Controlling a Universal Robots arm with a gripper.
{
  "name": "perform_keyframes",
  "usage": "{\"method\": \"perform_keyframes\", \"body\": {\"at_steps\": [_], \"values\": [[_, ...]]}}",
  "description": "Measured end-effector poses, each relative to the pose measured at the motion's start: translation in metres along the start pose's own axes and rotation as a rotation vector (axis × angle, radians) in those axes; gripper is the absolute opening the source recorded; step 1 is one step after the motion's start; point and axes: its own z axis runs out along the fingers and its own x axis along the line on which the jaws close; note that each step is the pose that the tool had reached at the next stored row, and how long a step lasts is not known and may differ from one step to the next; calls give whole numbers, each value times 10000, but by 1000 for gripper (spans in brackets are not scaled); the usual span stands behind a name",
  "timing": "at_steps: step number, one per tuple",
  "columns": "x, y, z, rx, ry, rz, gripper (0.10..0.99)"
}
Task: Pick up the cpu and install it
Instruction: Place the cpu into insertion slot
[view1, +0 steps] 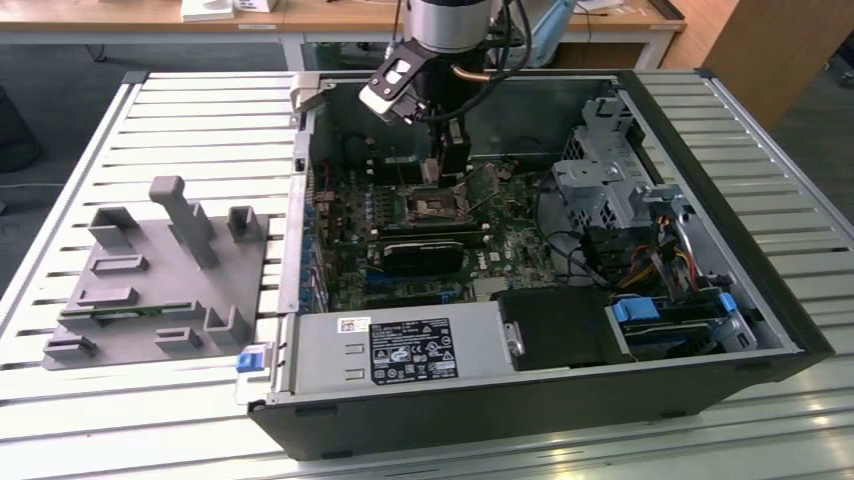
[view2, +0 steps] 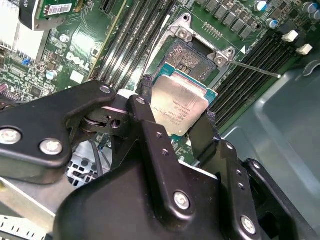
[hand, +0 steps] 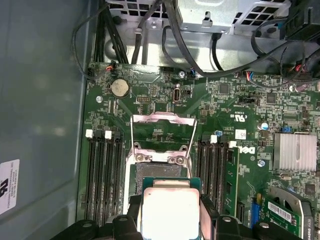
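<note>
While the slatted table bears a grey tray toward the exterior view's left, most of it is taken by the open computer case, into which the arm hangs from above. Inside the case, a labelled power supply lies along the near wall, and a metal drive cage with bundled cables crowds the exterior view's right. The green motherboard covers the floor between them.

The exterior view places the gripper low over the board, just beside the socket. The first wrist view lays out the board around it:
- black cables sag across the board's far edge
- a finned heatsink stands off to one side
- rows of memory slots flank the socket on both sides
- a round coin cell sits near the case wall

The socket's load frame is swung open, so the contact field lies bare.

The second wrist view looks past the black linkage at the same socket, with its thin lever sticking out to the side. In both wrist views the gripper pinches the cpu by two opposite edges. The silvery top faces the cameras, and the chip is held off the board, overlapping the socket's near edge and not seated.
</note>
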Motion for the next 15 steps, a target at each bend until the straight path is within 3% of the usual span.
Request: {"method": "perform_keyframes", "body": {"at_steps": [15], "values": [[4, -5, 94, 1, 0, 2, 541]]}}
